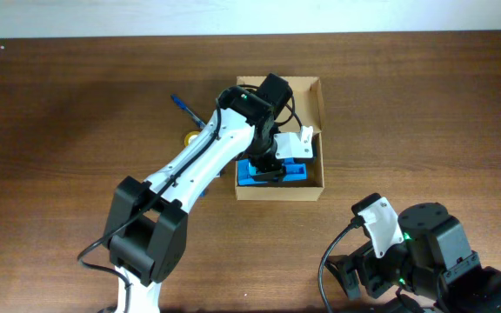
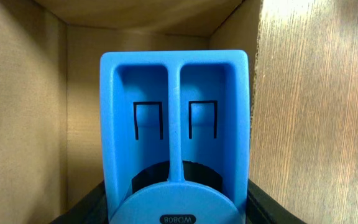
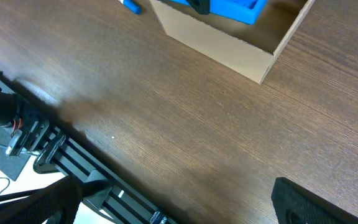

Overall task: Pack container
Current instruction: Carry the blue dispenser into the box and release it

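Container (image 1: 308,97), open: blue plastic item (image 1: 301,172) inside, clenched by left end effector (image 1: 266,170); blue pen (image 1: 185,109), yellow item (image 1: 190,137) outstanding outside.

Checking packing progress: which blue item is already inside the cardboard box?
The chunky blue plastic piece, at the left gripper inside the cardboard box; the slim blue pen lies outside on the table.

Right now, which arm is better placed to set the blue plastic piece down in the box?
Left. The left gripper is inside the cardboard box, holding the blue plastic piece. The right arm sits well apart from the box, near the table's front edge.
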Controlling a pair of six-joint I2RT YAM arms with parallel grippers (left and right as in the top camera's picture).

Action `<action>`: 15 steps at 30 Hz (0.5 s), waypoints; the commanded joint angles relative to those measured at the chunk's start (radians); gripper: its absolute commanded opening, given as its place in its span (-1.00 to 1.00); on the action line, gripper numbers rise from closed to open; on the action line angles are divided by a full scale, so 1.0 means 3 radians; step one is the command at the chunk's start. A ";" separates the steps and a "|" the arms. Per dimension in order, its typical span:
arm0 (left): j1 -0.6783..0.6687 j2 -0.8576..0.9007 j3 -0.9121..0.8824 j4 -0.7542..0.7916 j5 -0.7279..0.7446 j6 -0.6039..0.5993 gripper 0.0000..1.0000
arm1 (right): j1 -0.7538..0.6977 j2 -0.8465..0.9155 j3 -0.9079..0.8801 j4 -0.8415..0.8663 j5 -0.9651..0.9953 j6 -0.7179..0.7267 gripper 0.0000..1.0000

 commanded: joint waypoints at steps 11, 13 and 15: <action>-0.0053 0.0005 -0.0010 0.0153 -0.0106 0.0042 -0.01 | 0.0017 -0.0013 0.0043 0.0010 0.0005 0.0001 0.99; -0.0085 0.0005 -0.0010 0.0163 -0.0106 0.0050 -0.09 | 0.0017 -0.0011 0.0043 0.0009 0.0005 0.0003 0.98; -0.0092 0.0006 -0.0013 0.0172 -0.0108 0.0062 -0.17 | 0.0017 -0.0013 0.0043 0.0010 0.0005 0.0003 0.98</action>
